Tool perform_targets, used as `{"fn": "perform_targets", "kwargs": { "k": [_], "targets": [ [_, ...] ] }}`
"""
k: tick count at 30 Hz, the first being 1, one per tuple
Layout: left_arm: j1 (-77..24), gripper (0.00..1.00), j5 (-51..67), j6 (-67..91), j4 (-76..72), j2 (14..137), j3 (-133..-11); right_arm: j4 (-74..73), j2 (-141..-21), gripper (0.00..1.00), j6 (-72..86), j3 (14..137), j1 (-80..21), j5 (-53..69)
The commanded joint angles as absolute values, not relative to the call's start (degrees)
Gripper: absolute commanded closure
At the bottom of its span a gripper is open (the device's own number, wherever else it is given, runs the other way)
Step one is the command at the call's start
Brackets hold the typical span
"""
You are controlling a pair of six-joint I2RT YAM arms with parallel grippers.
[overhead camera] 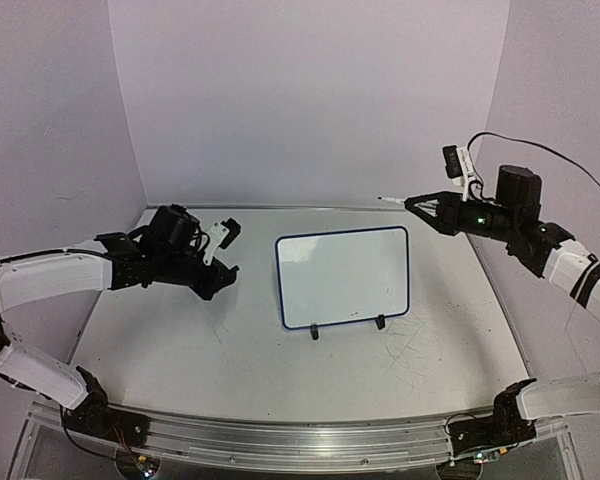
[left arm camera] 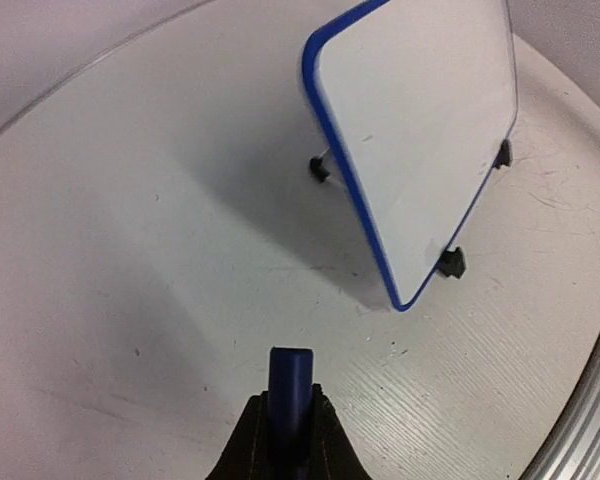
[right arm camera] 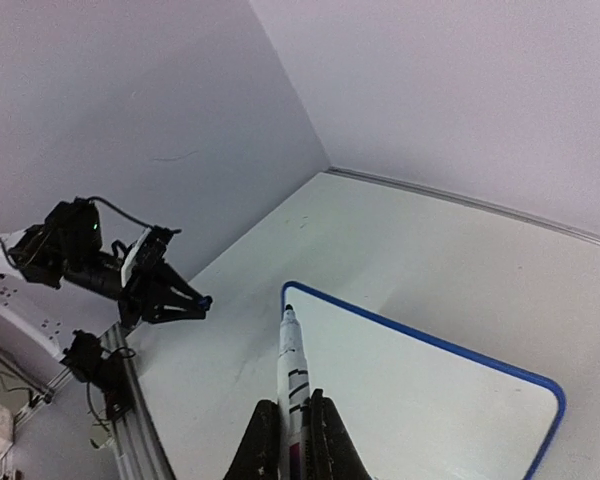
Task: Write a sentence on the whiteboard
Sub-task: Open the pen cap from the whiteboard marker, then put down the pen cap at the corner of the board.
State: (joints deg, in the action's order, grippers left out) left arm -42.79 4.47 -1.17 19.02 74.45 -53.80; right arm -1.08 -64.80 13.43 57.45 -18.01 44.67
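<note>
The whiteboard (overhead camera: 345, 275) stands propped on the worktop (overhead camera: 180, 340), face plain white. To its left the left hand (overhead camera: 220, 277) pinches a small blue piece (left arm camera: 290, 380) — off its upper right corner the right hand (overhead camera: 421, 206) grips a white marker (right arm camera: 292, 362).

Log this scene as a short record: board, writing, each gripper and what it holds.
whiteboard: standing mid-table, leaning back on black feet
sentence: not yet written; board face blank
left gripper: shut on a blue object, left of the board, not touching it
right gripper: shut on a white marker, black tip bare, raised to the board's right, not touching it
table: white, scuffed
</note>
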Motion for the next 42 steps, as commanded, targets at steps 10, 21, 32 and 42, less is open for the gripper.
{"fn": "perform_targets", "kwargs": {
  "k": [10,21,32,42],
  "targets": [
    [-43.11,1.00,-19.45,26.92,18.31,91.40,-48.56,-1.80,-57.92,1.00,10.59,56.45,-17.84,18.28],
    [-44.50,0.91,-22.35,32.45,14.20,95.66,-46.18,1.60,-55.32,1.00,9.33,53.01,-17.81,18.77],
    [-45.01,0.76,-22.51,34.09,12.57,93.10,-43.22,0.44,-55.12,1.00,7.30,53.16,-17.84,19.45],
    [-45.11,0.51,-22.32,33.05,12.00,86.62,-42.35,0.68,-53.98,1.00,7.59,52.35,-17.82,15.06]
  ]
}}
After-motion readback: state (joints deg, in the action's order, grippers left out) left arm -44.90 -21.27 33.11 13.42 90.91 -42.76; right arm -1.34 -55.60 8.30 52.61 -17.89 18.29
